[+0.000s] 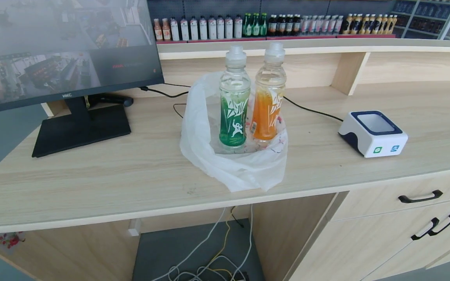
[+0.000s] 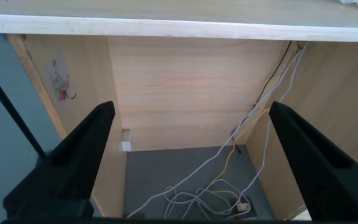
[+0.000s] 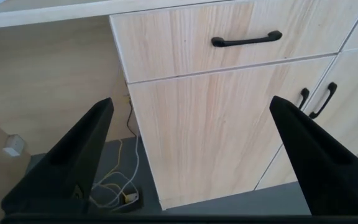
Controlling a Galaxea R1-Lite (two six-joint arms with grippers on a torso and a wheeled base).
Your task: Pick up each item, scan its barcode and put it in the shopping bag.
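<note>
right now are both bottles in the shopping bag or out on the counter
Both in. The green bottle and orange bottle stand upright inside the shopping bag, its white plastic bunched around their bases.

**Around the Shop Counter**

A big dark screen point(image 1: 65, 43) fills the upper left of the frame. It stands on a flat black foot point(image 1: 82, 128) on a long, pale wood counter point(image 1: 131, 175). A thin black wire point(image 1: 311, 111) runs over the counter top, right of the middle. Along the top edge, far back, a row of shelf bottles point(image 1: 272, 25) stands side by side (many colours). At the lower right is a drawer point(image 1: 365, 203) with a black handle point(image 1: 420, 197). Two more handles point(image 1: 434, 226) sit below it. White and yellow floor wires point(image 1: 209, 261) lie tangled at the bottom middle. A small flower sticker point(image 1: 10, 239) is at the lower left.
</note>
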